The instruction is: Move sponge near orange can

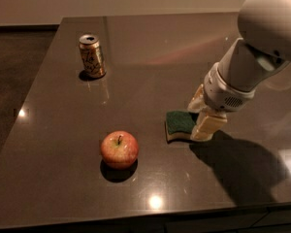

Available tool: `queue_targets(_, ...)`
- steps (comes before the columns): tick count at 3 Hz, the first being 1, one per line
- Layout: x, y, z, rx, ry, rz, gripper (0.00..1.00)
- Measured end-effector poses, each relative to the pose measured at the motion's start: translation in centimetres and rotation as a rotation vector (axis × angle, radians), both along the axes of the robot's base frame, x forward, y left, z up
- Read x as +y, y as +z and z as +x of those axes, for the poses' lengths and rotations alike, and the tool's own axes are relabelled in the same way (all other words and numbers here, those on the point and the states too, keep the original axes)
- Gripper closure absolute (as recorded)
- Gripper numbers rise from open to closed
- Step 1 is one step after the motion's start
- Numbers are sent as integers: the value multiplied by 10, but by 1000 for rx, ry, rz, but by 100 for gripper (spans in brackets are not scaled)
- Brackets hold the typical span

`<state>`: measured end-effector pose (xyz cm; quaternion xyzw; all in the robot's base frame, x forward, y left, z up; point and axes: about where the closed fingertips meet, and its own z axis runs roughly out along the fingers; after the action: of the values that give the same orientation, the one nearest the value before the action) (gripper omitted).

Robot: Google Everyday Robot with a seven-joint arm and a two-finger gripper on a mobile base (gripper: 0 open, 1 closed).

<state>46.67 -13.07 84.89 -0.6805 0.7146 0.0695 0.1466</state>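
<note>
The sponge (178, 124), dark green on top with a pale yellow edge, lies flat on the dark table (150, 72), right of centre. My gripper (201, 113) comes down from the right on the white arm (252, 67). Its two pale fingers (206, 125) are closing on the sponge's right end from the near and far sides. The sponge still rests on the table. The orange can (92, 56), gold with dark markings and a silver top, stands upright at the far left, well away from the sponge.
A red-yellow apple (119, 149) sits on the table left of the sponge and nearer the front. The table's front edge (136, 217) runs close below it. The left edge drops to a dark floor (14, 72).
</note>
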Motion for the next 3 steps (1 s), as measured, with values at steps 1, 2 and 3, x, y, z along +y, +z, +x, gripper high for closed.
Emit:
queue_targets(1,2,4,6,-3,9,-8,64)
queue_targets(2,12,11,17,-15,28,-16,87)
queue_targets(3,29,18,31,-29,38,-14,100)
